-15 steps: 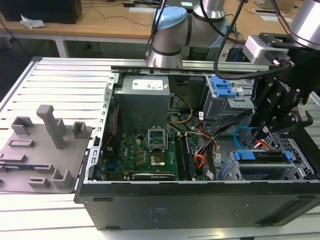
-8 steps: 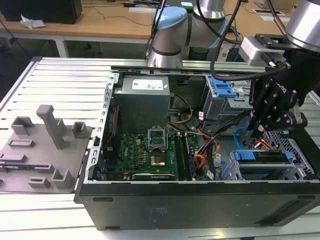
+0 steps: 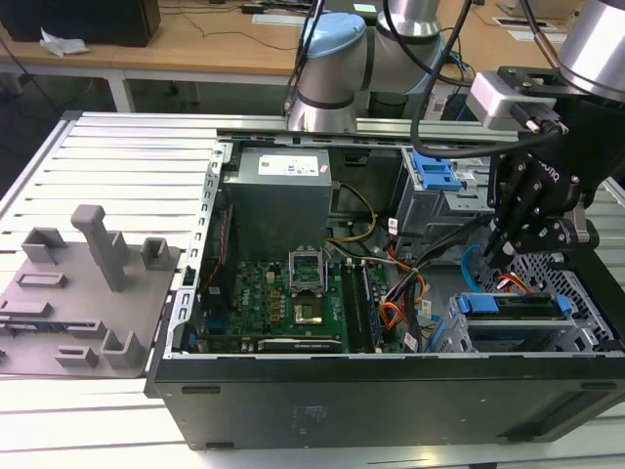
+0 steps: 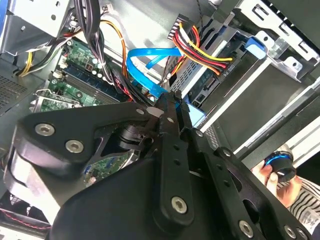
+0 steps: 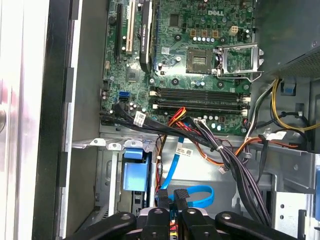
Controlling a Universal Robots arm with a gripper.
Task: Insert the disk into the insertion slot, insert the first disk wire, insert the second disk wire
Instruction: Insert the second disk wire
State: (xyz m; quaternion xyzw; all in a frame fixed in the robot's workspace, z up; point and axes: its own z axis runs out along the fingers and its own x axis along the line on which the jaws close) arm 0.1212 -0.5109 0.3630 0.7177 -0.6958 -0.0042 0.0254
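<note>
Our pincer (image 4: 173, 100) is narrowed on the end of the thin light blue flat cable (image 4: 142, 74), over the silver perforated drive cage (image 3: 581, 293) in a corner of the black computer case (image 3: 391, 391). We should keep that end square and press gently.

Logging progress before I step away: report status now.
Gripper shut on the second disk wire. Disk sits in the insertion slot. Dark cable bundle runs close beside.
</note>
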